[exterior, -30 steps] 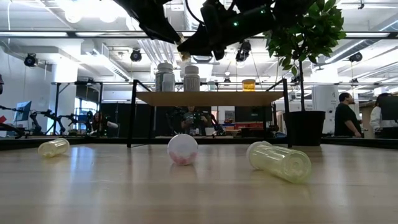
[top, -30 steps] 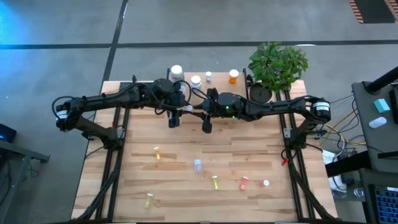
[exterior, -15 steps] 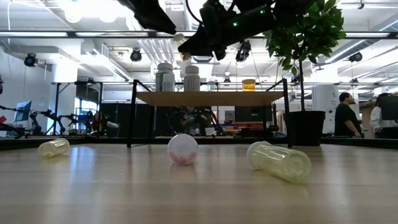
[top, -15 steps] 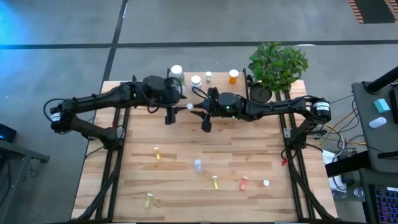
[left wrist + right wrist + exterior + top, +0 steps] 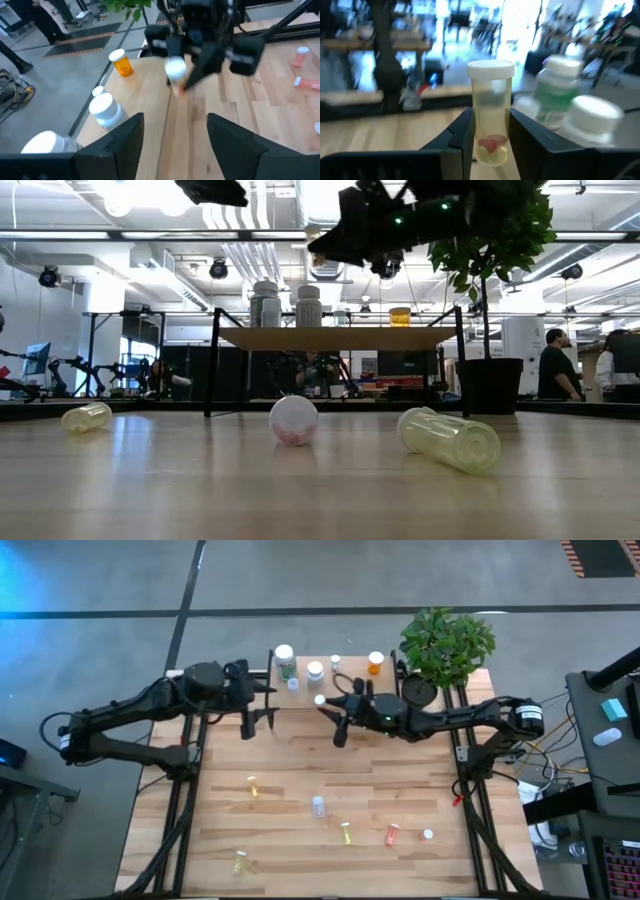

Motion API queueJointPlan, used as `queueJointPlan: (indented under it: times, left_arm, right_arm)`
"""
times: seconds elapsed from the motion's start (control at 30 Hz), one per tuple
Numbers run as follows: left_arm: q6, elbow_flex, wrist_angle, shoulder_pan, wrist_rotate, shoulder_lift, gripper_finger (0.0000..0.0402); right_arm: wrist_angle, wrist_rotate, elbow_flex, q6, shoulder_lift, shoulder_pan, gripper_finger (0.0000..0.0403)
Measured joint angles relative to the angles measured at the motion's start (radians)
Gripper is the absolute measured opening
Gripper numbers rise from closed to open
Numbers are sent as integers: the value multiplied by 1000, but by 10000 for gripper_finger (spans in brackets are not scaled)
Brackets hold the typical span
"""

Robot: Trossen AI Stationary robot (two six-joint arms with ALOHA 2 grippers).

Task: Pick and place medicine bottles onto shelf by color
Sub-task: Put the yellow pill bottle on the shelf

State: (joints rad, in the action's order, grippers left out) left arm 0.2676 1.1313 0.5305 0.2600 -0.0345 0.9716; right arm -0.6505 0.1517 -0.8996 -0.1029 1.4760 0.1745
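Note:
My right gripper is shut on a small clear vial with a white cap and pink pills, held high over the table just in front of the shelf. My left gripper is open and holds nothing; it sits back toward the table's left, facing the vial. On the shelf stand a green white-capped bottle, white-capped bottles and an orange one. Several more medicine bottles lie on their sides on the tabletop, among them a yellow one and an orange one. My right gripper pinches the lower half of the vial's body between its two fingers, one on each side. The fingers reach in level from the table's right and lie across the vial. The vial stands upright with its cap on top, clear of table and shelf.
A potted plant stands at the table's far right corner beside the shelf. Loose bottles lie scattered over the near half of the table. People and lab equipment show in the room beyond.
My left gripper has drawn away from the vial toward the table's left edge and has risen. My right gripper has kept the vial, shifted a little toward the shelf and tipped to level, so the vial now stands upright.

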Motion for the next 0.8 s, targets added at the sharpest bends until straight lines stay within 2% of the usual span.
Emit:
queueJointPlan:
  times: [0.2, 0.3, 0.43, 0.6, 0.8]
  left_arm:
    - [-27, -122, -116, 0, 2, -93, 201]
    - [-44, -174, -158, 0, 2, -127, 201]
    - [-51, -228, -213, 0, 2, -161, 201]
    - [-53, -249, -219, 0, 2, -178, 201]
    - [-53, -255, -217, 0, 3, -185, 201]
  right_arm:
    - [-316, 123, 131, -65, 13, 0, 98]
    - [-327, 189, 141, -72, 34, 15, 98]
    - [-329, 192, 133, -48, 67, 54, 98]
    - [-332, 233, 134, 1, 100, 107, 98]
    - [-387, 234, 134, 39, 162, 155, 98]
